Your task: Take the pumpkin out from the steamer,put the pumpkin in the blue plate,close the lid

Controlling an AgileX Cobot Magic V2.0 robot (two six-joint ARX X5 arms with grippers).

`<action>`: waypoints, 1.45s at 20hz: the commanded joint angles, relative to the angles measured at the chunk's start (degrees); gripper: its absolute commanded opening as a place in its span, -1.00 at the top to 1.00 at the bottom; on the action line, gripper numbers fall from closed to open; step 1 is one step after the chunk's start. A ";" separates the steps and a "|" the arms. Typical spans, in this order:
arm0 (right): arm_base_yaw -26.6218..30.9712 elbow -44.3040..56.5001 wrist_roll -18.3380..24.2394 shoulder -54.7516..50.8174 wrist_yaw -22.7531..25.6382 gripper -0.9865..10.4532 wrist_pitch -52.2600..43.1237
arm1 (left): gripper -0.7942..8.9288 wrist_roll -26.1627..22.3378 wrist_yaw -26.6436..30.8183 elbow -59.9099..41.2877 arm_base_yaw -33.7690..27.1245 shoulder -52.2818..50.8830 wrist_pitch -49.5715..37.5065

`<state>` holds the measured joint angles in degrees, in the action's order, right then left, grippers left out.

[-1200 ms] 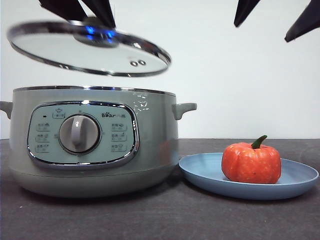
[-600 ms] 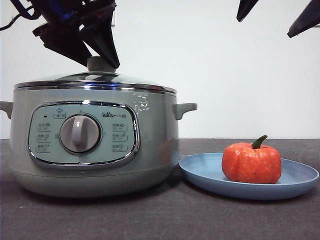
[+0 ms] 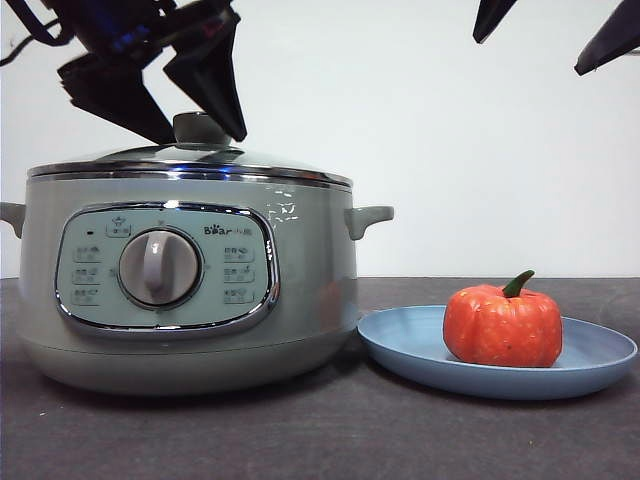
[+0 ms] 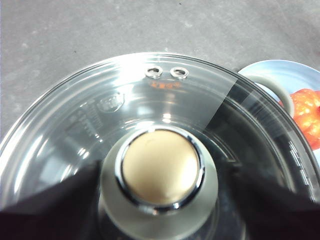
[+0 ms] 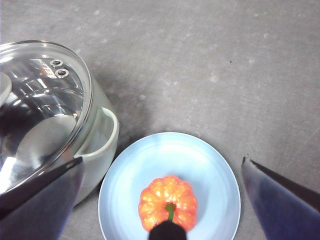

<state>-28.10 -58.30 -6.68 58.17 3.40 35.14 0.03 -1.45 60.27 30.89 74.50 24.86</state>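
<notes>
The glass lid [image 3: 150, 160] sits on the sage-green steamer [image 3: 310, 280], its chrome rim level on the pot. My left gripper [image 3: 200, 135] is open, its jaws spread on either side of the lid's knob [image 3: 200, 127] and apart from it. The left wrist view shows the knob [image 4: 160, 160] from above between the dark jaws. The orange pumpkin [image 3: 502, 325] stands upright in the blue plate [image 3: 400, 345] right of the steamer. My right gripper [image 3: 530, 55] is open and empty, high above the plate [image 5: 150, 160] and the pumpkin [image 5: 169, 200].
The steamer's side handle [image 3: 368, 217] sticks out over the plate's left rim. The dark grey table [image 3: 330, 440] runs in front of both. A plain white wall stands behind.
The lid, held tilted above the steamer a second ago, has come down onto it. My left gripper's jaws have since spread off the knob. The right gripper has stayed still.
</notes>
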 commanded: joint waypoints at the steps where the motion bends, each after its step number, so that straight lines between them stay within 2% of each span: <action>1: -0.04 0.39 -0.35 -0.11 -0.07 -0.21 -0.17 | -0.25 0.85 -0.13 -0.28 0.22 -3.85 0.22; 3: -0.04 0.39 0.28 -0.44 -0.09 -0.20 -0.22 | -0.13 1.49 -0.15 -0.28 0.22 -7.82 2.05; 4: -0.04 0.39 0.94 -0.70 -0.13 -0.05 -0.44 | 0.05 1.46 -0.13 -0.28 0.22 -10.36 3.87; 5: -0.07 0.39 1.84 -1.18 -0.15 0.18 -0.59 | 0.30 1.42 -0.07 -0.28 0.22 -12.44 5.46; 6: -0.11 0.39 3.06 -1.66 -0.46 0.51 -1.25 | 0.69 1.18 0.07 -0.28 0.20 -14.91 7.17; 7: -0.11 0.39 3.89 -2.12 -0.46 0.77 -2.10 | 0.87 0.83 0.44 -0.28 0.20 -16.72 8.11; 8: -0.11 0.42 4.26 -2.62 -0.42 0.84 -3.61 | 0.85 0.42 2.16 -0.28 0.20 -18.86 8.83; 11: -0.26 2.80 4.24 -5.70 -0.44 0.85 -10.27 | 0.85 -0.66 6.78 -2.03 0.20 -24.33 8.59; 14: -1.84 11.61 4.24 -11.45 0.00 0.85 -20.31 | 0.85 -0.42 10.01 -10.97 0.20 -33.09 4.76; 18: -2.10 23.15 4.20 -18.99 -0.04 0.85 -27.26 | 0.85 0.37 13.70 -21.86 0.20 -46.36 4.13; 22: -2.03 25.90 4.15 -20.90 0.02 0.82 -24.48 | 0.85 1.44 13.75 -24.57 0.20 -53.57 5.38; 29: -1.95 25.90 3.58 -20.94 1.40 0.82 -18.27 | 0.84 1.90 13.42 -24.57 0.20 -54.40 7.23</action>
<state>-29.98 -32.71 -2.79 37.30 4.56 16.93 1.45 11.97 36.14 30.92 20.18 32.23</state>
